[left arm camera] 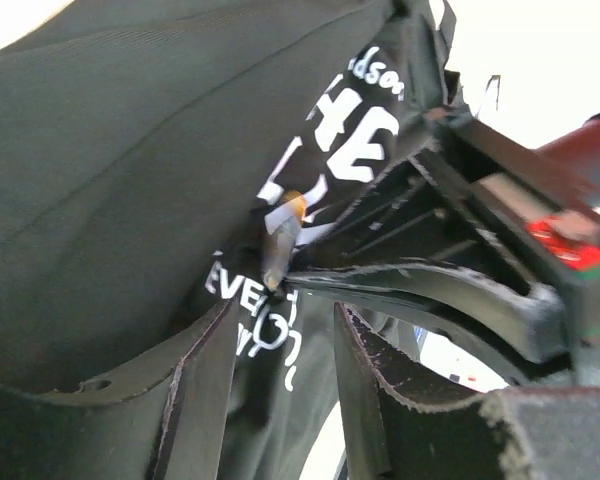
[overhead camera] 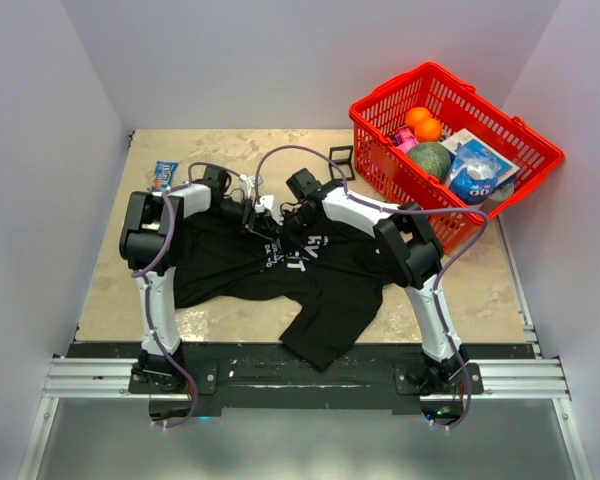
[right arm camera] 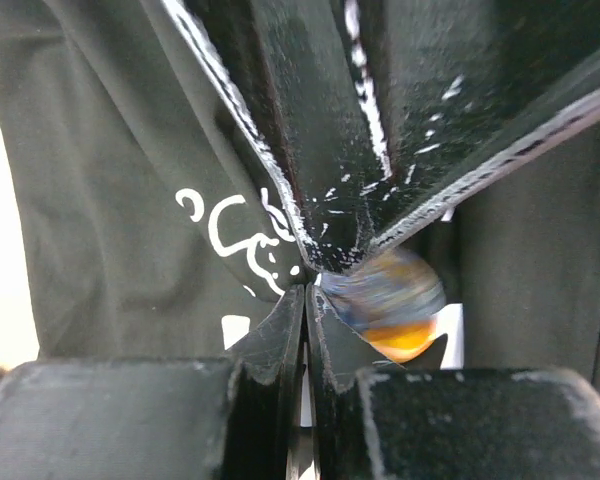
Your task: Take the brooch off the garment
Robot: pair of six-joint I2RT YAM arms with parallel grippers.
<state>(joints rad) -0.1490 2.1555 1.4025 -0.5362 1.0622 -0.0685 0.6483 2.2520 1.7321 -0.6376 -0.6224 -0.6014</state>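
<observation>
Nearest, the right gripper is pinched shut, seemingly on the garment, just beside the brooch. The left gripper, half-open and empty, has that brooch straight ahead, edge-on.

The top view sits high above and behind the arm bases, looking down over the whole table and black T-shirt. Each wrist view looks along its own fingers, the left pincer and the right pincer, very close to the cloth. Both share the white lettering and the brooch.
</observation>
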